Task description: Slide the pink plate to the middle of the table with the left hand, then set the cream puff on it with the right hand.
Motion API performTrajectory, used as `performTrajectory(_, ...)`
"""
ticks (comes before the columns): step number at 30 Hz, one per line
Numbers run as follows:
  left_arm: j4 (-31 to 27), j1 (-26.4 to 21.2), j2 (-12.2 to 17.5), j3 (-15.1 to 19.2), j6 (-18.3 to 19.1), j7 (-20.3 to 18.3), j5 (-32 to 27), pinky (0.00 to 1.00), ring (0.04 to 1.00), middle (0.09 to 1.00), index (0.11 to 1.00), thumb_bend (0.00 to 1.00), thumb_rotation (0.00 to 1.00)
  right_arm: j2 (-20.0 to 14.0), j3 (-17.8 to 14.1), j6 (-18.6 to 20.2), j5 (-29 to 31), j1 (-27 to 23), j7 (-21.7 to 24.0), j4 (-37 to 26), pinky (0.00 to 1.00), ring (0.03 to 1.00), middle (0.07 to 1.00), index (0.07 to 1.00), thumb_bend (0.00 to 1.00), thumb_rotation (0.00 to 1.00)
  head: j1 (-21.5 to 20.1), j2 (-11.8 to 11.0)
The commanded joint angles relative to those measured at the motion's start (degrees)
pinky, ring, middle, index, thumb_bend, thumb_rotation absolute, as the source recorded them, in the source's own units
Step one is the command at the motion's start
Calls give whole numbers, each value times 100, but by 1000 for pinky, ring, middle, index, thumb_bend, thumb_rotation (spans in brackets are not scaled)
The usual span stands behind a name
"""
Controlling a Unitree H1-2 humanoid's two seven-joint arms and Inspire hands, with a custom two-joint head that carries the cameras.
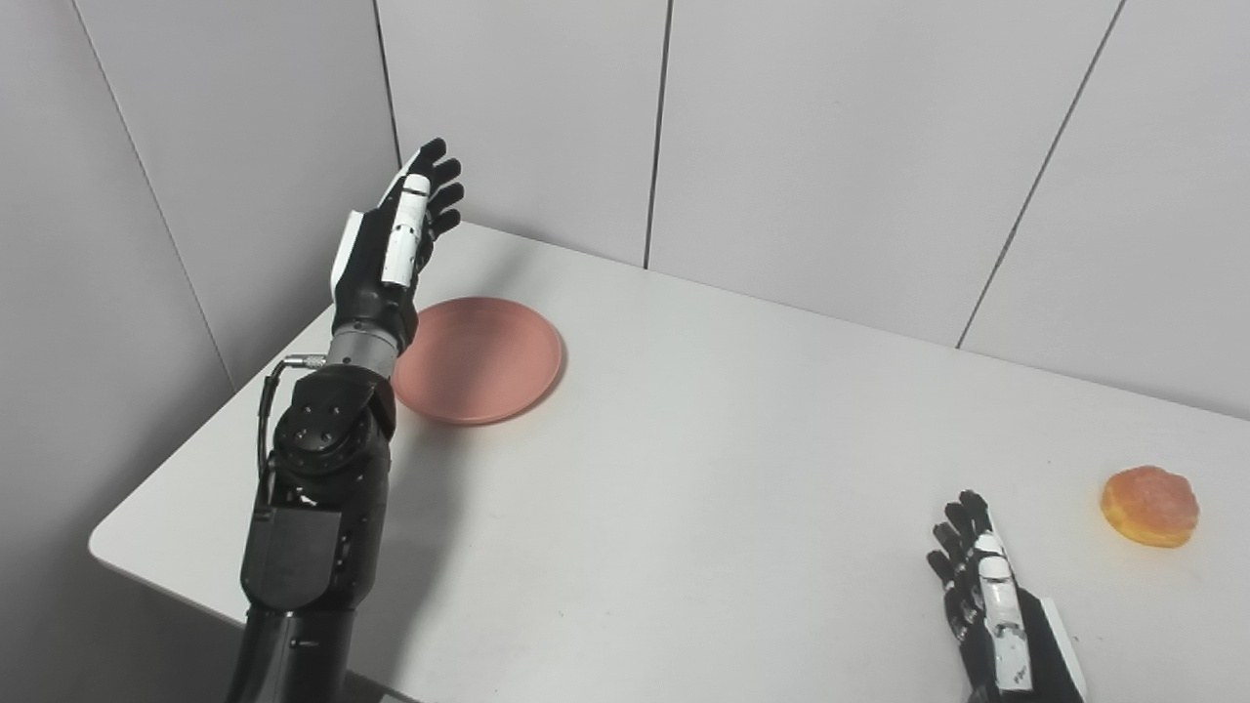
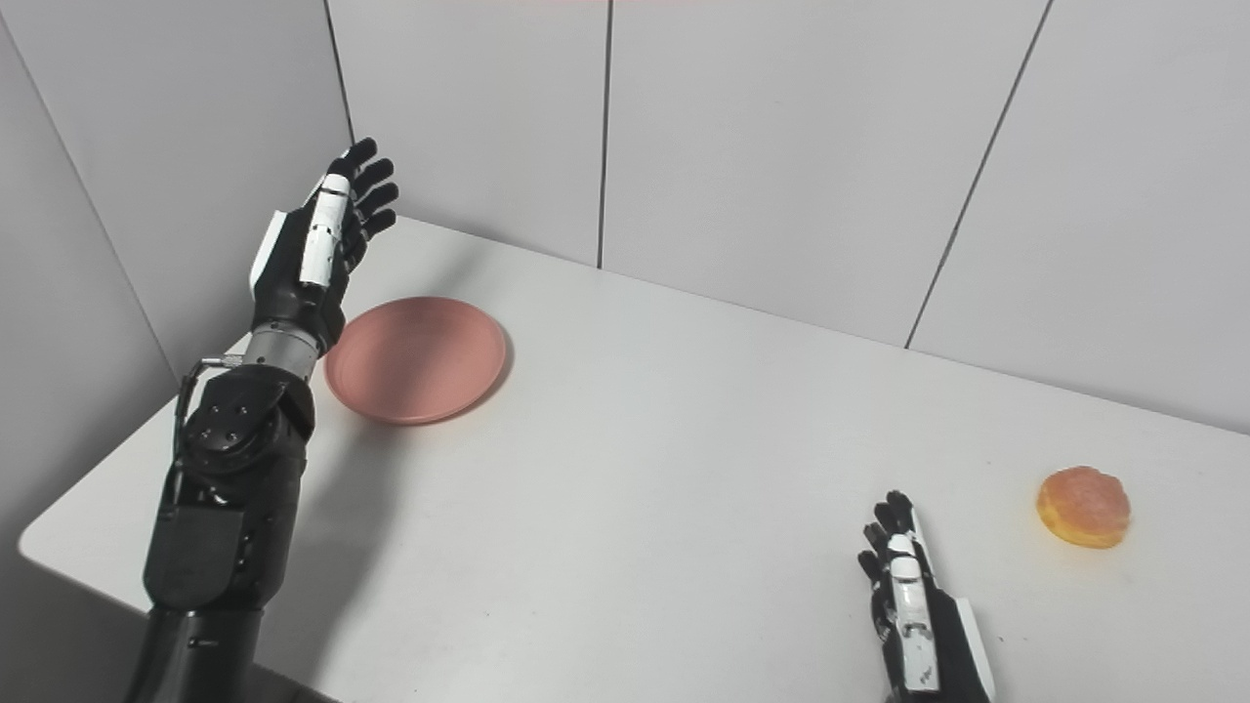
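Resting flat near the table's far left corner is a round pink plate (image 1: 479,359), empty. The robot's left hand (image 1: 395,244) is raised above the table (image 1: 684,469) just left of the plate, near the left edge, fingers straight and spread, holding nothing; its dark forearm rises from the near left corner. An orange-glazed cream puff (image 1: 1150,505) sits close to the table's right edge, well apart from the plate. The right hand (image 1: 986,586) lies low by the near edge, just left of the puff without touching it, fingers extended and empty. Grey panelled walls stand behind.
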Motion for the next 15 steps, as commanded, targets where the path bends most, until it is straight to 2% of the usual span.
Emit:
performTrajectory(1, 0, -248, 223, 91, -240, -3, -149, 904, 903, 897, 869, 413, 1000, 26, 4, 24, 56, -112, 10, -242, 1000, 1000, 1000, 1000, 138, 1000, -1, 19)
performTrajectory(8, 312, -190, 470, 326, -389, -113, -455, 913, 920, 928, 902, 410, 1000, 8, -7, -50, 95, -115, 45, -214, 1000, 1000, 1000, 1000, 136, 1000, 38, 11)
performTrajectory(11, 450, -217, 505, 465, -383, -98, -655, 919, 922, 929, 902, 408, 1000, -11, -5, -157, 96, -122, 77, -144, 1000, 1000, 1000, 1000, 142, 1000, 45, 11)
performTrajectory(15, 582, -227, 557, 533, -386, -90, -781, 927, 925, 928, 902, 409, 1000, -15, -18, -116, 104, -127, 73, -148, 1000, 1000, 1000, 1000, 136, 1000, 57, 18)
